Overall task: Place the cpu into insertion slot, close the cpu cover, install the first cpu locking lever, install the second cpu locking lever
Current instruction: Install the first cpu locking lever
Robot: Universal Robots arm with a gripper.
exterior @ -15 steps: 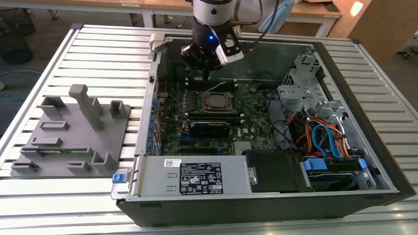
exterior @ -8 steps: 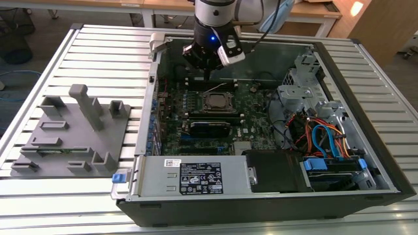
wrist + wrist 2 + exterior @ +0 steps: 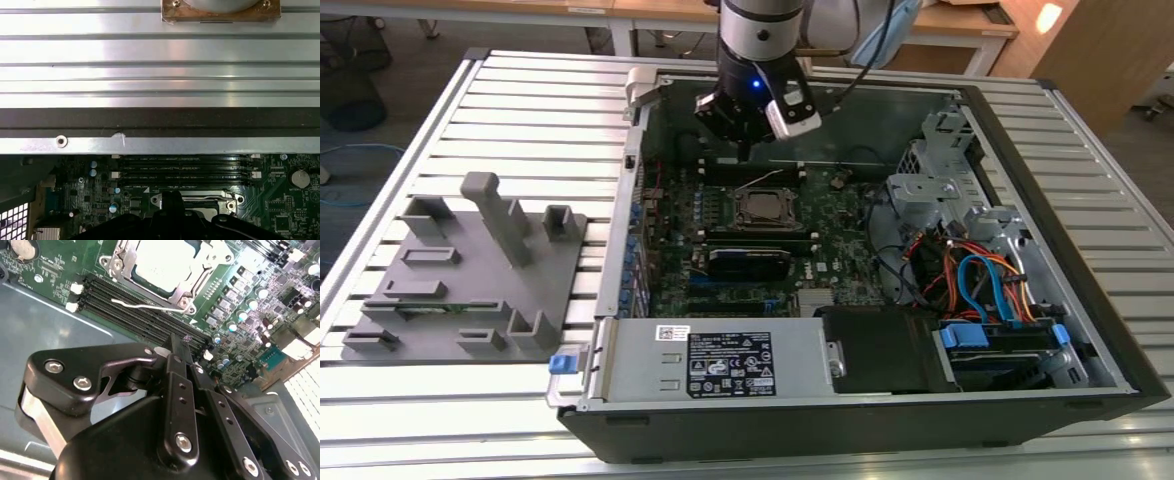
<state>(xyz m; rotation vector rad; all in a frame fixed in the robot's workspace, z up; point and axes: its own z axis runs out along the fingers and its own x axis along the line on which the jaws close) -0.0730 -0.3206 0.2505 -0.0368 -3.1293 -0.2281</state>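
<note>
The gripper (image 3: 180,347) is hovering just above the memory slots (image 3: 145,315), fingers pressed together and holding nothing. The cpu (image 3: 162,262) is already sitting in the insertion slot (image 3: 765,209), with the cpu cover (image 3: 200,275) framing it. A thin wire locking lever (image 3: 145,304) is lying beside the socket; it looks light, springy and slippery, best pushed near its free end. Memory slots and small capacitors (image 3: 240,315) are crowding the approach.

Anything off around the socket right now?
One locking lever sticks out loose across the memory slots rather than latched. The cpu sits under the cpu cover. The gripper hovers close by, fingers together.
</note>
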